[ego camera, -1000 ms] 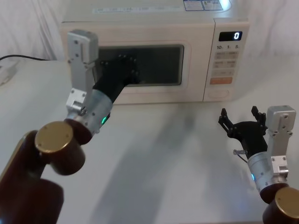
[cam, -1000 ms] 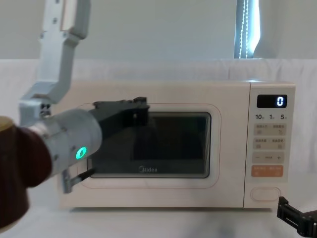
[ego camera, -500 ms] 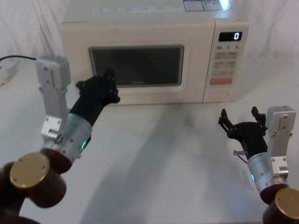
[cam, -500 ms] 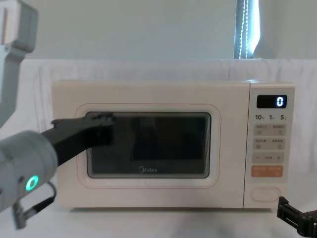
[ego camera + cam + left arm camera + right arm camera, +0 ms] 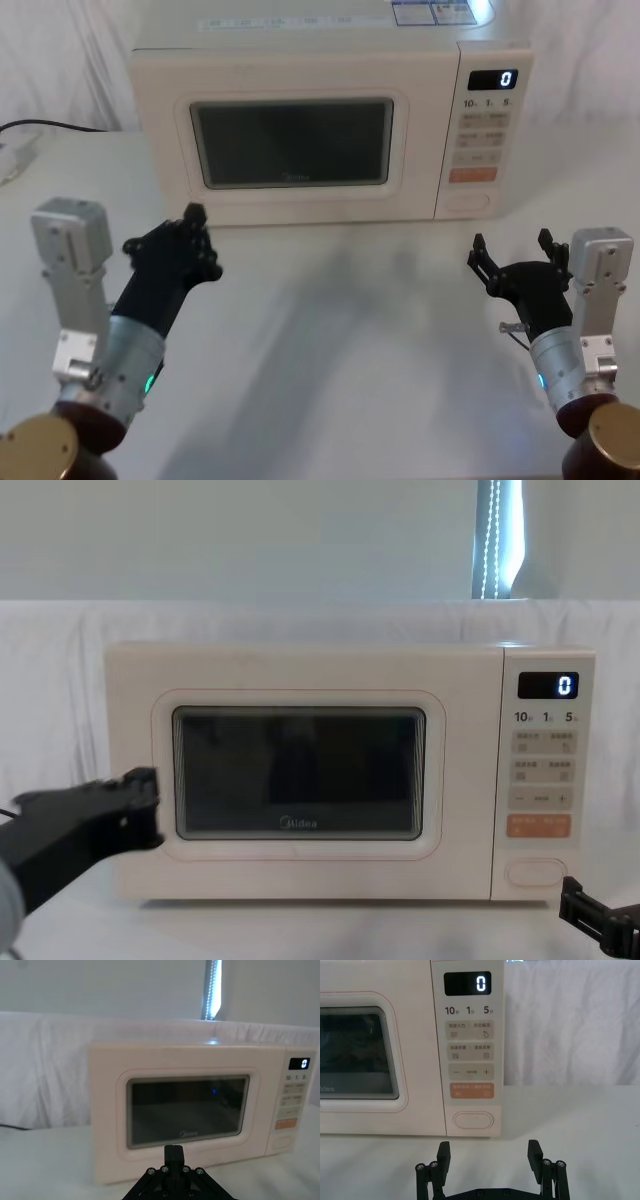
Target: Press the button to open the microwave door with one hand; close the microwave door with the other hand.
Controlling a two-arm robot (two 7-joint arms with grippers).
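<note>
The microwave door (image 5: 290, 150) sits flush with the front of the cream oven, its dark window and the small logo beneath it facing the robot. The oven stands at the back of the white bench (image 5: 340, 340), and the display at the top of its control panel reads 0. The button (image 5: 473, 1120), a large cream oval, is the lowest control on that panel, just under the orange key (image 5: 472, 1090).

The left pincer (image 5: 185, 245) hangs above the bench in front of the door's lower left corner, near the oven but apart from it. In the chest view its black body comes in from the lower left, beside the door's left edge. Its fingers appear drawn together to a single tip in the left wrist view, so it looks clenched on nothing, though the angle is poor.

The right pincer (image 5: 489, 1155) hovers low over the bench in front of the control panel, well short of it. Its two black fingers (image 5: 534, 1152) stand spread apart and released, with the button in line between them farther back.
</note>
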